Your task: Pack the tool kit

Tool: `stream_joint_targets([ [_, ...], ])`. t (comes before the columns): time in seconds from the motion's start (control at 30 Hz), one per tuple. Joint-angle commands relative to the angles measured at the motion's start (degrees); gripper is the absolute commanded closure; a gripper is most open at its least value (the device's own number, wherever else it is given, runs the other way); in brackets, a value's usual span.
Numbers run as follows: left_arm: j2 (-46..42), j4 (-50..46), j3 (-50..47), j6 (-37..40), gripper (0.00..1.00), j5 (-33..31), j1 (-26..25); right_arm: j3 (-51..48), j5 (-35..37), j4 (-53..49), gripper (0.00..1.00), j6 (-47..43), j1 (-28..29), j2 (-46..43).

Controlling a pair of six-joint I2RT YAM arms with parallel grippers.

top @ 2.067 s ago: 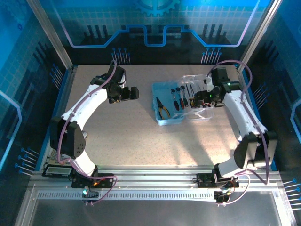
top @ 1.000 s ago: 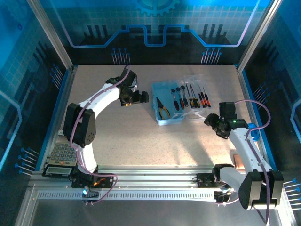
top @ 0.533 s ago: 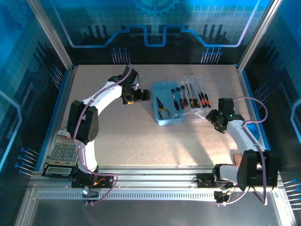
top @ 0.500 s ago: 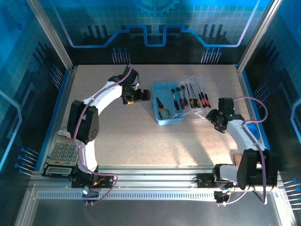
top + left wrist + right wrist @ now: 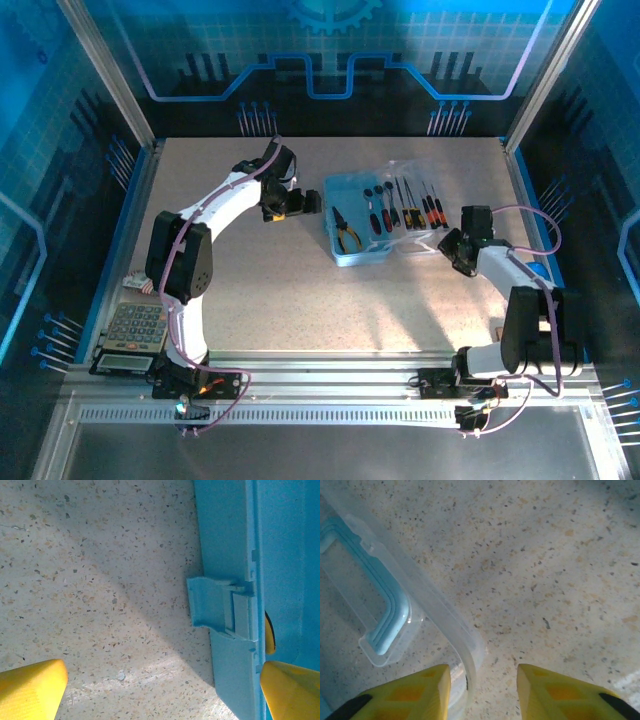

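Speckled table (image 5: 290, 285), blue walls (image 5: 60, 150) around. One blue box (image 5: 360, 259), one pliers (image 5: 347, 236), one calculator (image 5: 128, 335); left gripper (image 5: 162, 675) jaws spread wide, right gripper (image 5: 482, 672) jaws apart around the lid (image 5: 454, 624) edge

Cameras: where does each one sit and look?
Top external: above, behind the arms, looking down at speckled table, both arms, translucent pale-blue plastic box.
Left wrist: on left gripper, looking down at box's latch; yellow fingertips.
Right wrist: on right gripper, looking down at clear plastic lid; yellow fingertips.
Shared: top and left wrist see the box.
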Motion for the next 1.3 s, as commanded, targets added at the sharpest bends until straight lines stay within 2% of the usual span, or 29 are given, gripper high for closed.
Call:
stream_joint_targets([
  [0.0,1.0,-1.8,1.7,0.4,0.01,1.5,-0.2,-1.0,-1.3,2.7,0.63,1.4,-0.5,1.4],
  [0.23,1.4,-2.0,1.6,0.5,0.01,1.5,-0.2,-0.4,-1.8,4.0,0.77,1.9,0.7,4.8],
  [0.43,2.2,-2.0,1.3,0.7,0.01,1.4,-0.2,0.7,-1.2,4.0,1.00,2.2,1.6,6.0],
  [0.57,3.1,-2.0,1.4,0.8,0.01,1.6,-0.2,2.2,0.1,2.0,1.00,1.1,2.3,4.9],
  [0.97,8.3,-1.3,3.4,0.5,0.01,1.8,0.1,9.3,10.0,-6.8,1.00,-4.7,8.2,-2.7],
  [1.27,11.9,-0.8,6.2,0.2,0.01,2.3,0.2,15.1,17.1,-11.8,1.00,-9.2,15.7,-5.6],
])
